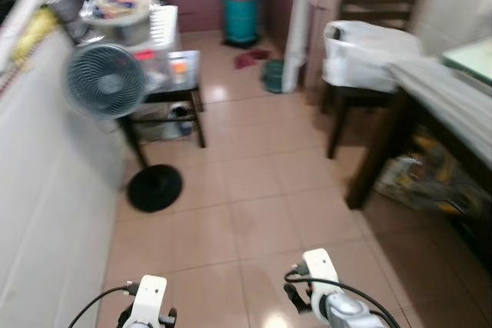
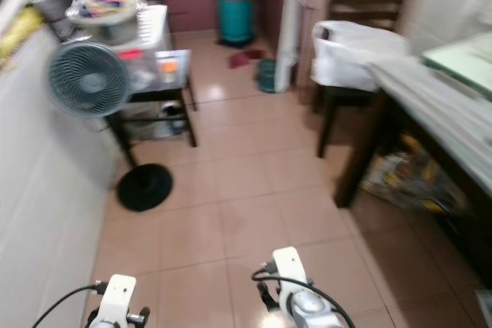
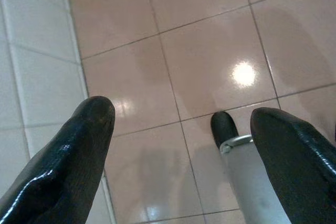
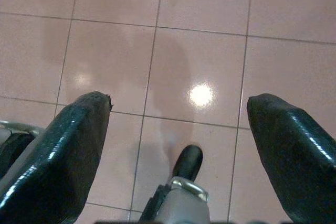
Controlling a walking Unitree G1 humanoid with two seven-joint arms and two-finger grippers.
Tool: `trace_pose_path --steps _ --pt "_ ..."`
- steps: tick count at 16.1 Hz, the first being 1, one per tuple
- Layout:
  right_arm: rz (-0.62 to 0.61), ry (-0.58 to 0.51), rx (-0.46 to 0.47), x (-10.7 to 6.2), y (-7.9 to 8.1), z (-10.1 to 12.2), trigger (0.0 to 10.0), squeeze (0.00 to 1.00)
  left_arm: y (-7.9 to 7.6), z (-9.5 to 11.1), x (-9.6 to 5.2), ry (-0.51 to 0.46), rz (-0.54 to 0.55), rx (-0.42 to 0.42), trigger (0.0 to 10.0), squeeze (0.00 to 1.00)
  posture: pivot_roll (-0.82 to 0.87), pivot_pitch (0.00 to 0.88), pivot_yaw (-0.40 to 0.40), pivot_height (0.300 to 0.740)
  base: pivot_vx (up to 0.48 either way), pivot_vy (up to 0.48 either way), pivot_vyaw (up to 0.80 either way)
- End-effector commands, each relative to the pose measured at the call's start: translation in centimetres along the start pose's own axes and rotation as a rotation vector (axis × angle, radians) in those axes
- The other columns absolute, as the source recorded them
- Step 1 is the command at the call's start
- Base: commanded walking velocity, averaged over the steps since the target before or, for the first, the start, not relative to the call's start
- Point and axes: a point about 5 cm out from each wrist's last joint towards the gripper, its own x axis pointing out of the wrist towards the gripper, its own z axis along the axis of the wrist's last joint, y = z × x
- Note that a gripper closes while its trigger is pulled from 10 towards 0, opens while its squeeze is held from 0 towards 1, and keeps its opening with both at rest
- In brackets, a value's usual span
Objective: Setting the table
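Both arms hang low over the pinkish tiled floor (image 1: 254, 213); the left tool (image 3: 178, 129) and right tool (image 4: 178, 114) are spread wide, holding nothing. The dark wooden tabletop (image 1: 446, 90) stands to the right, beside a chair bearing a white plastic bag (image 1: 361, 51); a grey standing fan (image 1: 106, 80) is left

I see the dark wooden table (image 1: 442, 105) along the right side of the tiled room, its pale top blurred, one thick leg planted on the floor. A dark chair (image 1: 369, 13) stands at its far end.
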Motion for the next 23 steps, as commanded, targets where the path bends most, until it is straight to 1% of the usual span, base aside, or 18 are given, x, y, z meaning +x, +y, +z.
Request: trace_pose_path --steps 1,2,3,7,10,14,17,18,19,20,21,23 --pt "0.001 0.009 0.016 0.0 0.2 -0.1 10.0 0.0 0.3 -2.0 -0.5 0.062 0.004 0.021 10.0 0.0 -0.11 0.033 0.076 0.74 0.0 0.0 0.78" --pt "0.011 0.017 0.005 0.0 0.2 -0.3 10.0 0.0 0.3 -2.6 -0.6 0.075 0.007 0.011 10.0 0.0 -0.11 0.033 0.073 0.74 0.0 0.0 0.77" --pt "0.019 0.023 -0.026 0.0 0.2 -0.4 10.0 0.0 0.3 -2.8 -0.7 0.081 0.009 0.009 10.0 0.0 -0.1 0.033 0.071 0.74 0.0 0.0 0.78" --pt "0.046 0.056 -0.08 -0.1 0.7 -1.2 10.0 0.0 0.3 -3.3 -0.8 0.097 0.013 0.026 10.0 0.0 -0.09 0.029 0.046 0.74 0.0 0.0 0.78" --pt "0.068 0.065 -0.143 0.0 1.1 -1.3 10.0 0.0 0.1 -3.7 -0.9 0.118 0.026 -0.006 10.0 0.0 -0.08 0.025 0.027 0.74 0.0 0.0 0.78" --pt "0.071 0.077 -0.163 -0.1 1.2 -1.6 10.0 0.0 0.1 -3.9 -1.0 0.123 0.031 -0.014 10.0 0.0 -0.07 0.036 0.019 0.74 0.0 0.0 0.77" --pt "0.07 0.087 -0.186 -0.1 1.0 -1.7 10.0 0.0 0.1 -4.2 -1.1 0.125 0.044 -0.021 10.0 0.0 -0.08 0.046 0.0 0.74 0.0 0.0 0.77" --pt "0.069 0.088 -0.196 -0.2 0.8 -1.7 10.0 0.0 0.1 -4.3 -1.1 0.126 0.047 -0.027 10.0 0.0 -0.08 0.046 -0.005 0.74 0.0 0.0 0.77" --pt "0.07 0.088 -0.211 -0.2 0.7 -1.6 10.0 0.0 0.1 -4.3 -1.1 0.12 0.064 -0.057 10.0 0.0 -0.08 0.04 -0.025 0.74 0.0 0.0 0.75" --pt "0.07 0.088 -0.216 -0.2 0.6 -1.5 10.0 0.0 0.0 -4.3 -1.1 0.119 0.065 -0.068 10.0 0.0 -0.08 0.04 -0.025 0.74 0.0 0.0 0.75" --pt "0.072 0.087 -0.225 -0.2 0.6 -1.5 10.0 0.0 0.0 -4.3 -1.1 0.119 0.065 -0.084 10.0 0.0 -0.08 0.04 -0.028 0.74 0.0 0.0 0.49" --pt "0.067 0.085 -0.205 -0.1 0.6 -1.4 10.0 0.0 0.2 -4.4 -1.1 0.124 0.066 -0.085 10.0 0.0 -0.07 0.039 -0.025 0.74 0.0 0.0 0.0"
